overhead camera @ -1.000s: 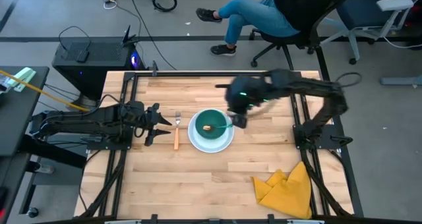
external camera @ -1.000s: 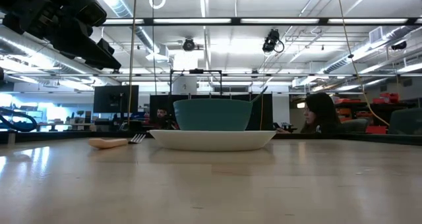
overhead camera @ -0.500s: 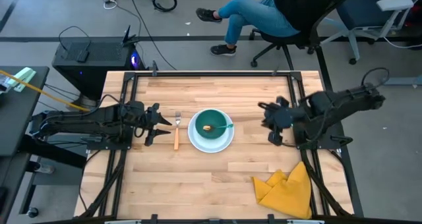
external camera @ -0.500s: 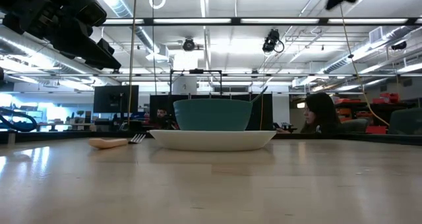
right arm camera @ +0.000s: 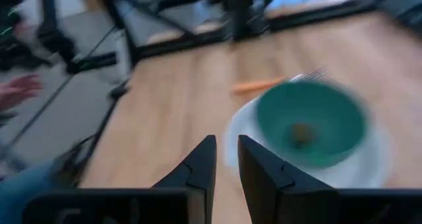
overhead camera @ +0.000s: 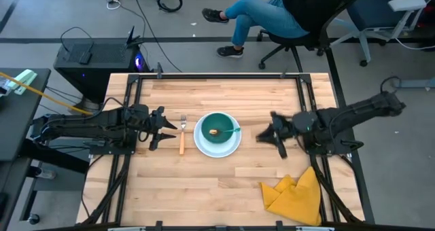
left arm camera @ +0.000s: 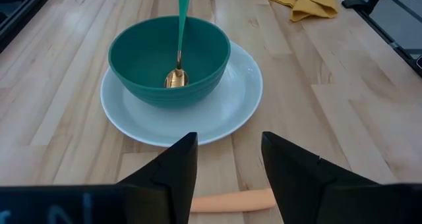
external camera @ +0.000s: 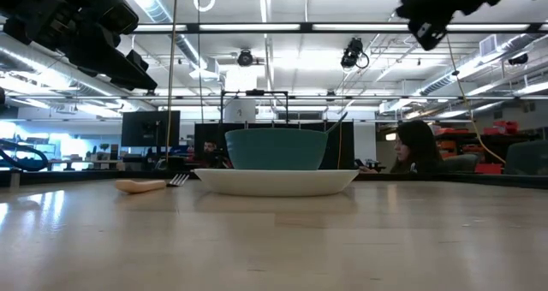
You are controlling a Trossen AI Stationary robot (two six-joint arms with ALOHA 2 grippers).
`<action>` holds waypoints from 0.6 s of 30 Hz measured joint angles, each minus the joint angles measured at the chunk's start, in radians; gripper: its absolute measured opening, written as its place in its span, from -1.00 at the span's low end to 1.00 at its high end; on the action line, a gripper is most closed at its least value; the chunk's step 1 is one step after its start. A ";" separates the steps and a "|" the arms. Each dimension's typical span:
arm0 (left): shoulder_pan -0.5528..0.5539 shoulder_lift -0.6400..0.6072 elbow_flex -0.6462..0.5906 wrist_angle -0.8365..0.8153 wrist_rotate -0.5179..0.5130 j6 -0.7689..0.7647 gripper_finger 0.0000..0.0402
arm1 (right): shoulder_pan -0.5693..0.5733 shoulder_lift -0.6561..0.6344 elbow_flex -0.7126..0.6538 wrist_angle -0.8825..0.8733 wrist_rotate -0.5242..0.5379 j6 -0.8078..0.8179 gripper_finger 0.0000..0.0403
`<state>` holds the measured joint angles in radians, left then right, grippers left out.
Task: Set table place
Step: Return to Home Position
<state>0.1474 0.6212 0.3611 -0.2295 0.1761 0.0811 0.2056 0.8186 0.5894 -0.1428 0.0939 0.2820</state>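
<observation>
I see the teal bowl (overhead camera: 212, 121) on the white plate (overhead camera: 201, 144), spoon (overhead camera: 228, 130) inside pointing to three o'clock, orange fork (overhead camera: 181, 134) at nine.

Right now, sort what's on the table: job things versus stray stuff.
Job: white plate, teal bowl on it, spoon in the bowl, orange-handled fork beside the plate.
Stray: yellow cloth.

Bright, even overhead light. Low view: glare off ceiling strip lights (external camera: 240, 27), sheen on table (external camera: 51, 214) near left. Soft shadows only. Right wrist view smeared, bowl (right arm camera: 310, 122) blurry.
</observation>
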 joint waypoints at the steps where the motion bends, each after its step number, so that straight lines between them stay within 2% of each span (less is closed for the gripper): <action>1: 0.000 0.000 0.000 0.000 0.000 0.000 -0.12 | -0.043 -0.008 0.009 0.002 -0.013 -0.024 -0.65; 4: 0.000 0.000 0.000 0.000 0.000 0.000 -0.11 | -0.199 -0.029 0.033 0.008 -0.100 -0.079 -0.66; 8: 0.000 0.000 0.000 0.000 0.000 0.001 -0.10 | -0.425 -0.036 0.036 -0.002 -0.320 -0.109 -0.66; 11: 0.000 0.000 0.000 0.020 -0.026 0.060 -0.12 | -0.544 -0.036 0.036 -0.025 -0.449 -0.137 -0.66; 14: 0.000 0.000 0.000 0.047 -0.038 0.132 -0.14 | -0.585 -0.038 0.036 -0.043 -0.470 -0.149 -0.66; 18: 0.000 0.000 0.000 0.046 -0.038 0.140 -0.14 | -0.553 -0.048 0.027 -0.045 -0.478 -0.151 -0.66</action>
<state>0.1471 0.6214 0.3611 -0.1835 0.1383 0.2208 -0.3470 0.7708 0.6164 -0.1883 -0.3840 0.1306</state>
